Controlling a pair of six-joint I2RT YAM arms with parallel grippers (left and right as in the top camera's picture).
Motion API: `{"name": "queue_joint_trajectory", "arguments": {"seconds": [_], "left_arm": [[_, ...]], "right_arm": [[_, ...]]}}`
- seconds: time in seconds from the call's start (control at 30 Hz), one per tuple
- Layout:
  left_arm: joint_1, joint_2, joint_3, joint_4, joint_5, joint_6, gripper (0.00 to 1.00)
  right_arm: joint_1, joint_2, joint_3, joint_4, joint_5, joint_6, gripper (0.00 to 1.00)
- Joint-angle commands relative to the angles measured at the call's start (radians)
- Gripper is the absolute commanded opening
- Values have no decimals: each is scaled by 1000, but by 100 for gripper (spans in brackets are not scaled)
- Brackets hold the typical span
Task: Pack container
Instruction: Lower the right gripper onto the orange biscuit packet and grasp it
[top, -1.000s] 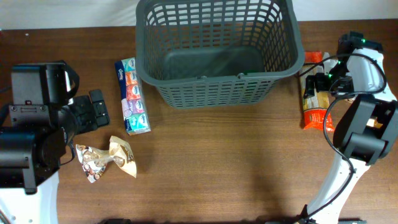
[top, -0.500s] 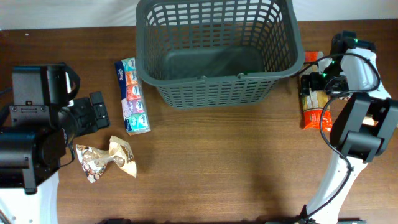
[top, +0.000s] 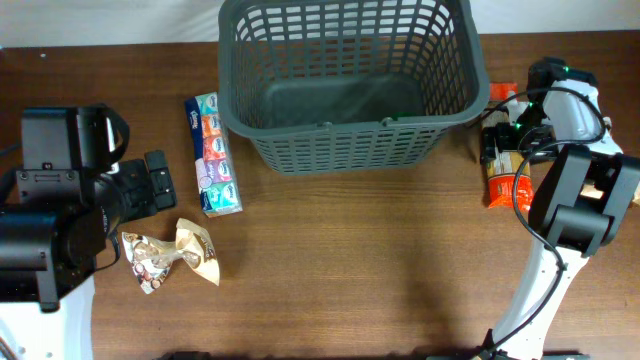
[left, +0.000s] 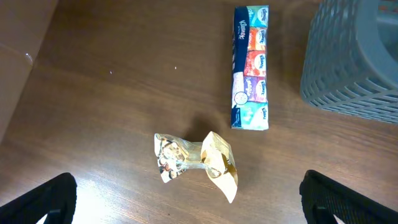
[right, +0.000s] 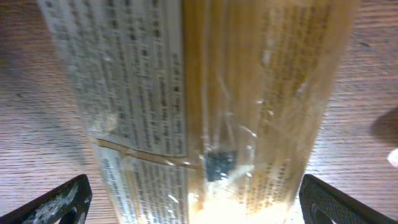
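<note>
Since the earlier overhead frames the right arm (top: 578, 200) had lowered a little, toward the counter. The left arm (top: 60, 215) and the loose items had kept their places. The container stood at the far middle of the counter (top: 360, 280), between the arms. The right jaws were spread wide, one to each side of a packet (right: 205, 106) that lay just beside the container's right wall; contact could not be judged. The left jaws were likewise spread, holding nothing, with a tissue pack (left: 250, 68), a crumpled wrapper (left: 193, 163) and the container's corner ahead of them. From overhead the right arm hid part of the packet, and its label print was blurred.
</note>
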Motion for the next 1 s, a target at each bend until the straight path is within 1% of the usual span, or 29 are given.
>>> {"name": "queue_joint_trajectory", "arguments": {"seconds": [0.0, 0.97], "left_arm": [[8, 3, 1, -1, -14, 5, 99], [8, 3, 1, -14, -15, 5, 99]], "right_arm": [[2, 12, -7, -4, 55, 8, 99], [2, 32, -9, -7, 38, 5, 99]]}}
